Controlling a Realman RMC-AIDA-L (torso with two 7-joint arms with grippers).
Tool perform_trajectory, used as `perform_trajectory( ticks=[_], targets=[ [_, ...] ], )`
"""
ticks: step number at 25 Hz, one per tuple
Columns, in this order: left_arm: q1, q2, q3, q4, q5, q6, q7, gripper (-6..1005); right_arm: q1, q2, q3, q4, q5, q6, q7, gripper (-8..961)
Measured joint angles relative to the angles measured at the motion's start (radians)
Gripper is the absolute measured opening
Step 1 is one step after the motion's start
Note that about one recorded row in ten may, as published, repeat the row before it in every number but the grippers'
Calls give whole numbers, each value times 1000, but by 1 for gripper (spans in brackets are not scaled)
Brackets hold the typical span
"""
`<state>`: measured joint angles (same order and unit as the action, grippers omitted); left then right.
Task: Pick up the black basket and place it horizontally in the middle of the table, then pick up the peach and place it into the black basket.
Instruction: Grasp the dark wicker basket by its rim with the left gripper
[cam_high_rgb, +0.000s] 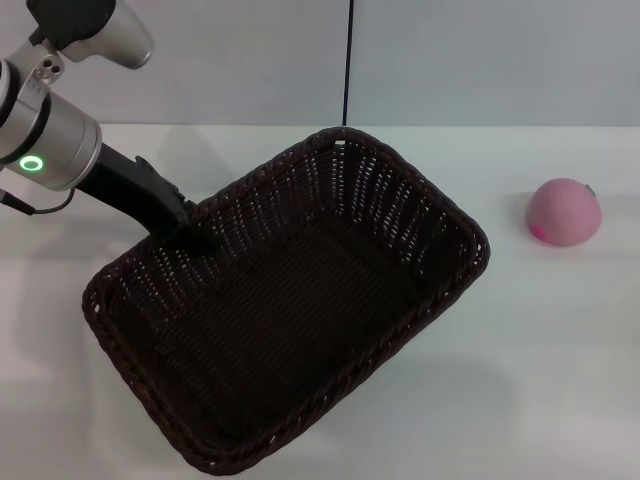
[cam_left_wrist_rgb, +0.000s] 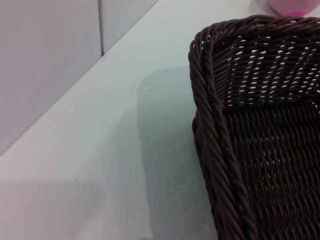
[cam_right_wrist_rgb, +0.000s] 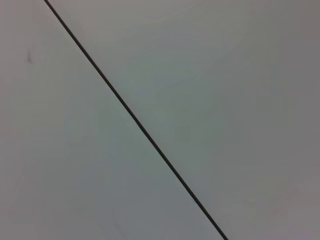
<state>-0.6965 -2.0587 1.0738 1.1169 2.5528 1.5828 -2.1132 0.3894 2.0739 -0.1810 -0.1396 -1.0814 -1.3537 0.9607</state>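
The black basket (cam_high_rgb: 300, 310) fills the middle of the head view, lying diagonally, its shadow spread on the white table (cam_high_rgb: 560, 350) beneath it. My left gripper (cam_high_rgb: 195, 232) reaches down from the left and is closing on the basket's back-left rim. The left wrist view shows the braided rim and a corner (cam_left_wrist_rgb: 220, 125) with a shadow set off beside it on the table. The pink peach (cam_high_rgb: 565, 212) sits on the table to the right of the basket, apart from it; a sliver of it shows in the left wrist view (cam_left_wrist_rgb: 287, 6). My right gripper is out of view.
A pale grey wall with a dark vertical seam (cam_high_rgb: 348, 60) stands behind the table. The right wrist view shows only that wall and the seam (cam_right_wrist_rgb: 135, 117). Bare tabletop lies right of and in front of the basket.
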Motion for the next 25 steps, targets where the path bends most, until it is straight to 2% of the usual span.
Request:
perform_trajectory(
  ticks=[3,11,16,20,25],
  targets=[
    [0,0,2,1,0,0,2,486,0,0,0,0,0,1,1,683],
    [3,0,-2,17,-7,6,36,281,2,0,0,0,0,2,1,681],
    [17,1,-20,62,-38,11,75,224,3,0,0,0,0,2,1,680],
    [39,2,-75,112,-124,28,139,210,3,0,0,0,0,2,2,679],
    [87,2,-88,197,-237,40,198,196,-3,1,0,1,0,2,3,678]
  ],
)
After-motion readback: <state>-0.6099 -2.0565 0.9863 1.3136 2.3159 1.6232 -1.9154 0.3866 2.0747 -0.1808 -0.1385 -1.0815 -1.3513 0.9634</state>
